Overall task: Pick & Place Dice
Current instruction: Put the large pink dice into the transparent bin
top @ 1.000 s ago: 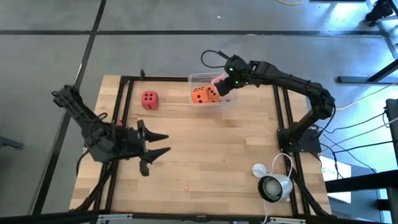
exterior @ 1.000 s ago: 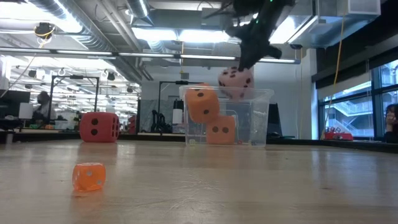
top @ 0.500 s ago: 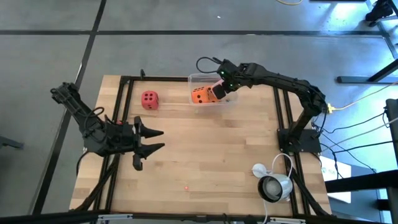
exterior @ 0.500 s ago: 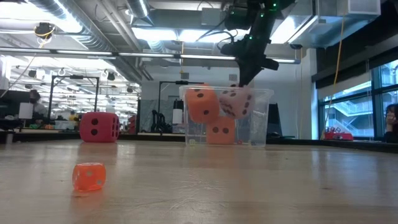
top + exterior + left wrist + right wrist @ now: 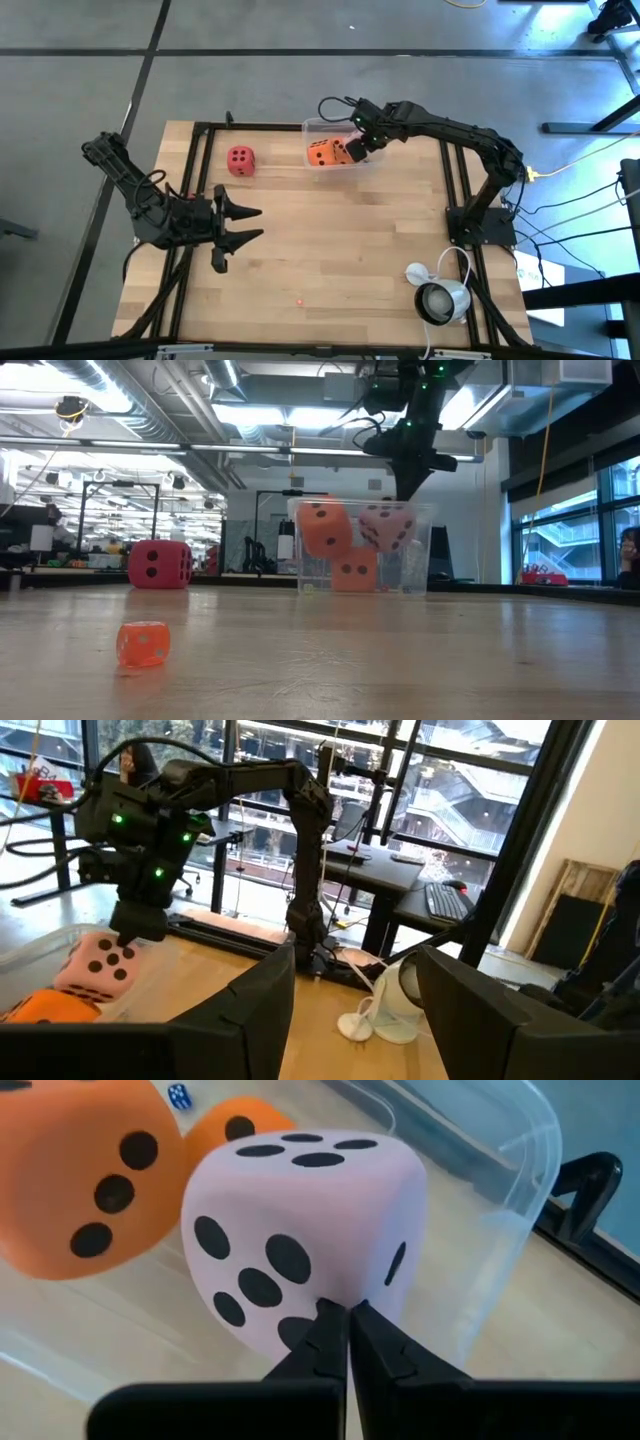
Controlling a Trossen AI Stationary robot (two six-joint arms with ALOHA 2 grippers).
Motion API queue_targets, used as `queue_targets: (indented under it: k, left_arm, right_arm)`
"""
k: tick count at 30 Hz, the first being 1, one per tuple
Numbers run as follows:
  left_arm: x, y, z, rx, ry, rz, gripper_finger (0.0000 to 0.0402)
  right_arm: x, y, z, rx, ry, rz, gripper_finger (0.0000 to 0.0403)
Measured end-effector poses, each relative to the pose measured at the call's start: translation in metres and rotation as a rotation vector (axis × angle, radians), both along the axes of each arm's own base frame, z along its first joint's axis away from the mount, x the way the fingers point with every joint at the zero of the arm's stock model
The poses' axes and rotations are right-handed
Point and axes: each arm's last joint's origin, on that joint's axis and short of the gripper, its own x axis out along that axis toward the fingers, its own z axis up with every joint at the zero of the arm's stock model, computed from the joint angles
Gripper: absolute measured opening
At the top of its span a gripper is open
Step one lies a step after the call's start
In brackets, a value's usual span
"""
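Three dice sit in the clear bin [image 5: 340, 140] at the table's far edge: two orange [image 5: 322, 526] [image 5: 355, 570] and the pink die [image 5: 300, 1240]. The right gripper [image 5: 345, 1330] hangs over the bin, fingers pressed together on a pinch of the pink die. The red die [image 5: 240, 159] rests on the table, well left of the bin. The left gripper [image 5: 250, 225] hovers near the left side, fingers spread and empty.
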Motion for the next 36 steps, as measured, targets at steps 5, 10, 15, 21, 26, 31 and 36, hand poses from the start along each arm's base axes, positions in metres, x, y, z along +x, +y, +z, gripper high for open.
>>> queue_targets:
  k: [5,10,15,21,26,31,36]
  left_arm:
    - [0.0,0.0,0.0,0.021,0.005,0.002,0.0203]
    - [0.0,-0.0001,-0.0001,0.02,0.005,0.001,0.0203]
    - [0.0,-0.0001,-0.0003,0.021,0.007,0.001,0.0203]
    - [0.0,-0.0001,-0.0003,0.021,0.006,0.001,0.0203]
    - [0.0,-0.0001,-0.0003,0.021,0.007,0.001,0.0203]
    - [0.0,-0.0001,-0.0003,0.02,0.007,0.001,0.0203]
    - [0.0001,-0.0006,-0.0003,0.019,0.005,-0.016,0.0203]
  right_arm:
    - [-0.0001,0.0001,-0.0007,0.003,0.005,0.0,0.0002]
    - [0.0,0.0001,-0.0012,0.007,0.004,0.002,0.0002]
    - [0.0008,0.0011,-0.0012,0.01,0.001,0.011,0.0012]
    - [0.004,0.0043,-0.0005,-0.037,0.014,0.051,0.0088]
    - [0.006,0.0053,-0.0001,-0.043,0.004,0.07,0.018]
    - [0.006,0.0052,0.0,-0.043,0.003,0.07,0.0256]
    - [0.0059,0.0062,-0.0004,-0.008,-0.007,0.078,0.0294]
